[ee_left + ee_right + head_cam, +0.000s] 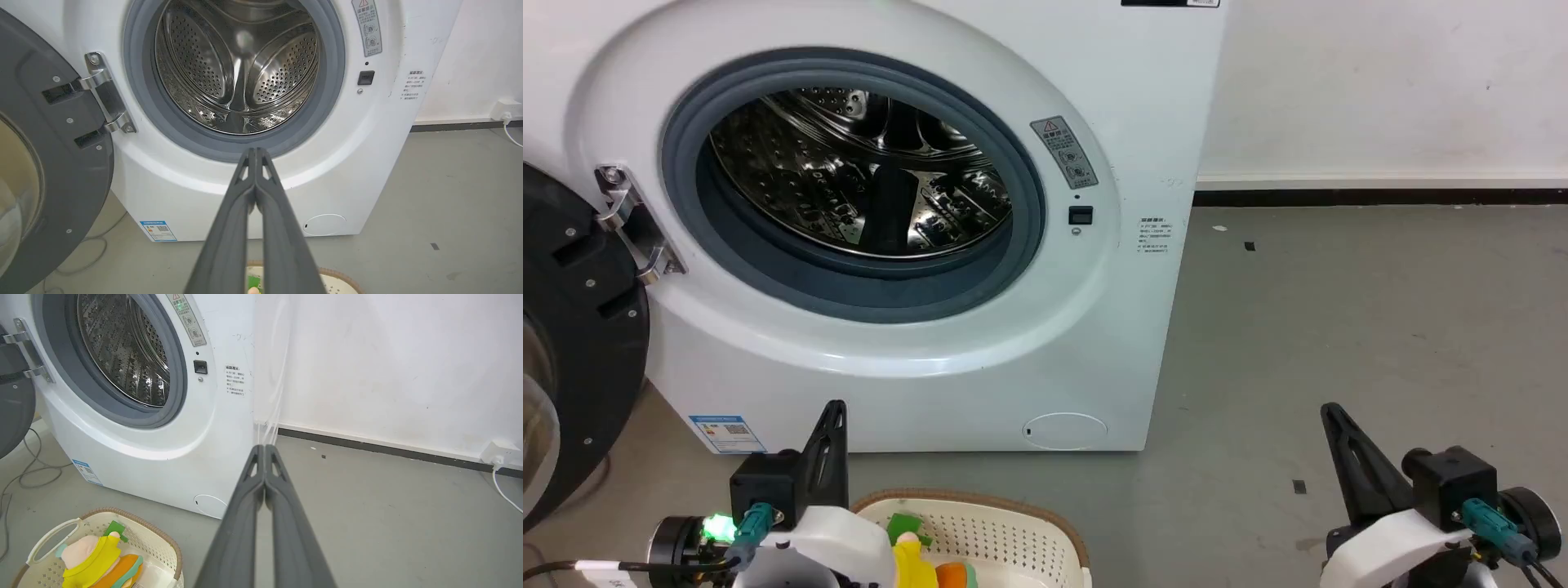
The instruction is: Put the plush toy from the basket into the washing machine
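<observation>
Found plush toy in basket at 5 o'clock off left claw, nearer than right claw; both clenched, empty.

You see the washing machine in white, with a grey rubber ring, a shiny steel drum dotted with holes and a black door; the basket is cream, perforated, brown-rimmed; the plush toy shows pink, yellow, green and orange; the floor is grey.

Head looks down, wrists face washing machine
</observation>
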Available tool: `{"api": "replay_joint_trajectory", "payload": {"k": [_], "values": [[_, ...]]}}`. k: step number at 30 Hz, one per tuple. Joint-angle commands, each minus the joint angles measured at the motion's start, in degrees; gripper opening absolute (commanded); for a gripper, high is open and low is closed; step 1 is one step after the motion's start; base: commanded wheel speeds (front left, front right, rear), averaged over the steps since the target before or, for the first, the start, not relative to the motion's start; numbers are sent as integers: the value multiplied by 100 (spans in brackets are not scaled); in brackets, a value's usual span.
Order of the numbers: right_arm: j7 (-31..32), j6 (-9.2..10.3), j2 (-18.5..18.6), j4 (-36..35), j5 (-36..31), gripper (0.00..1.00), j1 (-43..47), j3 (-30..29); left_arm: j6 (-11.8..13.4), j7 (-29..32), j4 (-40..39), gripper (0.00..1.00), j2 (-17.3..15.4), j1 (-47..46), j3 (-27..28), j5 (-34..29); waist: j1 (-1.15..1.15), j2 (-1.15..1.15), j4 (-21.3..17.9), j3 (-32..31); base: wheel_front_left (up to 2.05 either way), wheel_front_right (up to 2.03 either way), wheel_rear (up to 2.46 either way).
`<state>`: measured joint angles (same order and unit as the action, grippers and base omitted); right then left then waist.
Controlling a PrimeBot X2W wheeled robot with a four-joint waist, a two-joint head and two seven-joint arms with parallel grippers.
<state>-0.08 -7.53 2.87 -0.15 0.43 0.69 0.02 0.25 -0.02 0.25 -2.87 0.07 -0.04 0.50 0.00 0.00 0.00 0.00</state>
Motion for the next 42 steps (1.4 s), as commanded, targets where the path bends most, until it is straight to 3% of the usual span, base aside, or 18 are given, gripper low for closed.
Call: {"api": "replay_joint_trajectory", "payload": {"k": [1,3,4,20,42], "values": [[8,4,0,15,-43,0,-69,-2,-25,2,-25,0,0,-7,4,-50,0,0,0,0,0,0,0],[8,4,0,15,-43,0,-69,-2,-25,2,-25,0,0,-7,4,-50,0,0,0,0,0,0,0],[-1,0,0,-1,3,100,1,2,3,-1,1,100,0,0,2,3,0,0,0,0,0,0,0],[-161,0,0,-51,154,100,19,-101,14,-161,173,100,0,-16,-118,153,0,0,-33,81,0,0,0],[-447,1,0,-170,350,100,-58,-227,-45,-444,1368,100,-41,-364,-343,388,0,0,-195,506,0,0,0]]}}
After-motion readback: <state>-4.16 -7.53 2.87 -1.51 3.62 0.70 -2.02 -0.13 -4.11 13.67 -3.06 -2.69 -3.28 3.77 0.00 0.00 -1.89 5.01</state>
